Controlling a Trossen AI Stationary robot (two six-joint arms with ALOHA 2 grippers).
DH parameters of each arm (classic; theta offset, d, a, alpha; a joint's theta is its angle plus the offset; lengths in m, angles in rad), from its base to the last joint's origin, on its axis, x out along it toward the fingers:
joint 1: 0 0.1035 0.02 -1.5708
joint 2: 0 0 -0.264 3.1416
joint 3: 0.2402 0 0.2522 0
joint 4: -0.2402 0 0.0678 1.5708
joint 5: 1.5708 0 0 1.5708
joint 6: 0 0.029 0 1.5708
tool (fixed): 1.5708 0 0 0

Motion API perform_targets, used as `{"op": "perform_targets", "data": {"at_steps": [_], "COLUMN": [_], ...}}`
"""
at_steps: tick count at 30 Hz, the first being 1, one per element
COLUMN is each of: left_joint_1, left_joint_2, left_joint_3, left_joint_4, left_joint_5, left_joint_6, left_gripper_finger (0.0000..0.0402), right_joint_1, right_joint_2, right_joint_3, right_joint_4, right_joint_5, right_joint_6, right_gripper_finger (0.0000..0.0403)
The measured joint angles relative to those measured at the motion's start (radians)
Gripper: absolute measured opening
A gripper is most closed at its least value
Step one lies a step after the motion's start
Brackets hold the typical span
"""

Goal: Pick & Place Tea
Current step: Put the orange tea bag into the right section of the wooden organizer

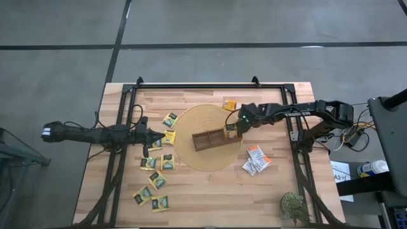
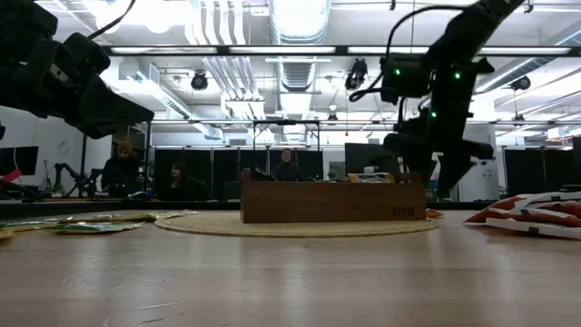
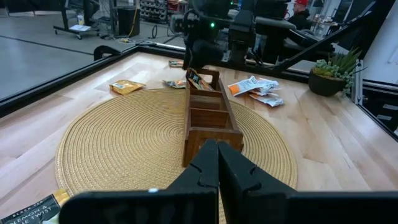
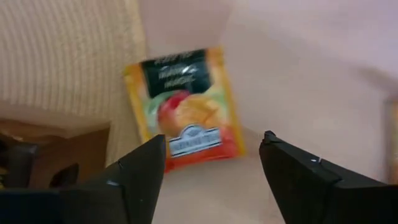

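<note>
Right wrist view: orange mango tea packet point(image 4: 183, 106) dead ahead of right tool point(image 4: 211, 165) — released, long axis away; left tool point(image 3: 217, 168) clenched, farther.

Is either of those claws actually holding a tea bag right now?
No. The right gripper stands open over an orange tea packet without gripping it; the left gripper is shut on nothing.
</note>
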Motion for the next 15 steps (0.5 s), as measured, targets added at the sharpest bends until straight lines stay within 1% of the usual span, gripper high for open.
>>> {"op": "perform_targets", "data": {"at_steps": [4,9,15], "left_joint_1": [0.000,0.000,0.000], "left_joint_2": [0.000,0.000,0.000], "left_joint_3": [0.000,0.000,0.000], "left_joint_4": [0.000,0.000,0.000], "left_joint_5": [0.000,0.000,0.000], "left_joint_6": [0.000,0.000,0.000], "left_gripper_finger": [0.0000,0.0000,0.0000], "right_joint_1": [-0.026,-0.041,-0.049], "right_joint_2": [0.002,0.011,0.012], "right_joint_3": [-0.039,-0.063,-0.086], "right_joint_4": [0.101,0.105,0.106], "right_joint_5": [-0.080,-0.095,-0.110], "right_joint_6": [-0.028,-0.031,-0.016], "right_gripper_finger": [0.0266,0.0263,0.0241]}}
